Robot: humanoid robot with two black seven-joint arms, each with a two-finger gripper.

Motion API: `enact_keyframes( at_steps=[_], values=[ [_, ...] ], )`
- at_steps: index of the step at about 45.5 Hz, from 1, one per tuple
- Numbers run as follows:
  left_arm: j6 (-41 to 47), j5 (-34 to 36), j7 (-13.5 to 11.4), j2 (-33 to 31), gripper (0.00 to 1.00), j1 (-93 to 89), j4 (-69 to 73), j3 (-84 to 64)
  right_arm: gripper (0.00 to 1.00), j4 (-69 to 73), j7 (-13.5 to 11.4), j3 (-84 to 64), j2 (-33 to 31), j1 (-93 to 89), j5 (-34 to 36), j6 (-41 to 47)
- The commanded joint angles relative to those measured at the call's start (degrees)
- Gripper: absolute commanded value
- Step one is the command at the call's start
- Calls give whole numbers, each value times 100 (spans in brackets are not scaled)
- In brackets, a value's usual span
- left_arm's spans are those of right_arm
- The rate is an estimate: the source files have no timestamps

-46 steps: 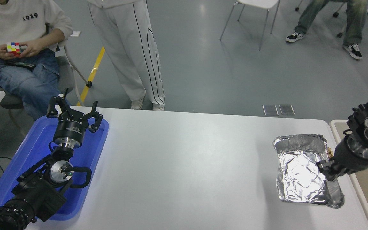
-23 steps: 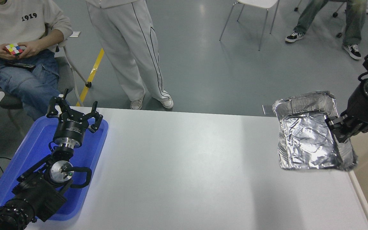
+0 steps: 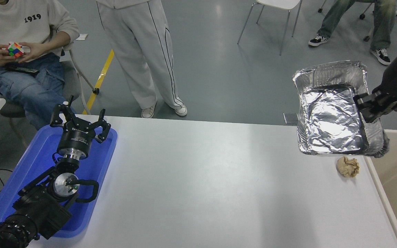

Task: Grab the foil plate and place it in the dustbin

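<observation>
The foil plate (image 3: 329,113) is a shiny crinkled silver tray, held in the air above the table's far right corner. My right gripper (image 3: 369,108) comes in from the right edge and is shut on the plate's right rim. The dustbin (image 3: 384,193) is a beige bin at the table's right edge, partly cut off by the picture; its rim and tan inside show just right of and below the plate. My left gripper (image 3: 81,120) is open and parked over the blue tray at the lower left.
A small crumpled tan paper ball (image 3: 348,166) lies on the white table (image 3: 202,179) under the plate, next to the bin. A flat blue tray (image 3: 36,165) sits at the left. A seated person holds a cube at top left; another stands beyond the far edge.
My right gripper has lifted the foil plate off the table, up and toward the far right. The tan paper ball that the plate hid now shows on the table.
</observation>
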Motion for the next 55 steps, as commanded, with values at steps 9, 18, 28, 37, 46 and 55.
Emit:
enact_keyframes(
  at_steps=[9,18,28,37,46,55],
  values=[
    [0,0,-9,0,100,0,0,0,0,-59,0,-573,-516,-24,7,5],
    [0,-9,-9,0,100,9,9,0,0,-331,-9,-1171,-1167,-129,-46,5],
    [0,0,-9,0,100,9,9,0,0,-884,-35,-1681,-1939,-533,-116,5],
    [0,0,-9,0,100,9,9,0,0,-1456,-44,-2173,-2388,-744,-160,5],
    [9,0,-9,0,100,9,9,0,0,-1895,-44,-2235,-2889,-1087,-283,5],
    [9,0,-9,0,100,9,9,0,0,-1983,-44,-2112,-2899,-1614,-274,5]
  ],
)
